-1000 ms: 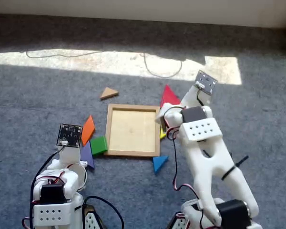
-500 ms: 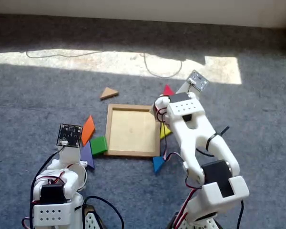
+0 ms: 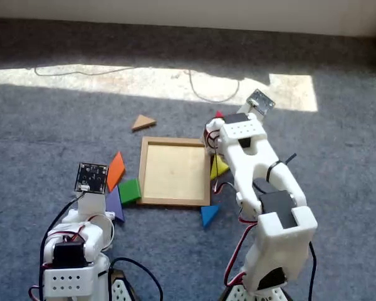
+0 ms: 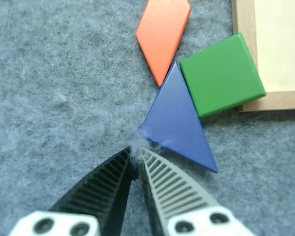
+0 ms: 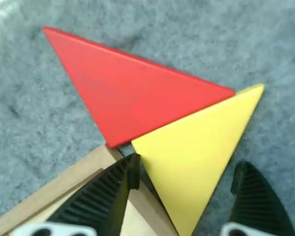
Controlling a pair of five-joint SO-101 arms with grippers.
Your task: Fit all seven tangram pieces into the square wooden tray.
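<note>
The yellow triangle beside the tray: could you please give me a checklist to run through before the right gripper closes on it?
1. Right gripper open: ok.
2. Flat yellow triangle piece lies between its fingers: ok.
3. Yellow triangle piece free of neighbours: not ok; the flat red triangle piece touches it along one edge.
4. Fingers clear of the square wooden tray: cannot tell; one hangs over its corner rim.
5. Tray floor free for placing: ok.
6. Left gripper out of the way: ok; shut, by the flat blue triangle piece on the tray's left side.
</note>
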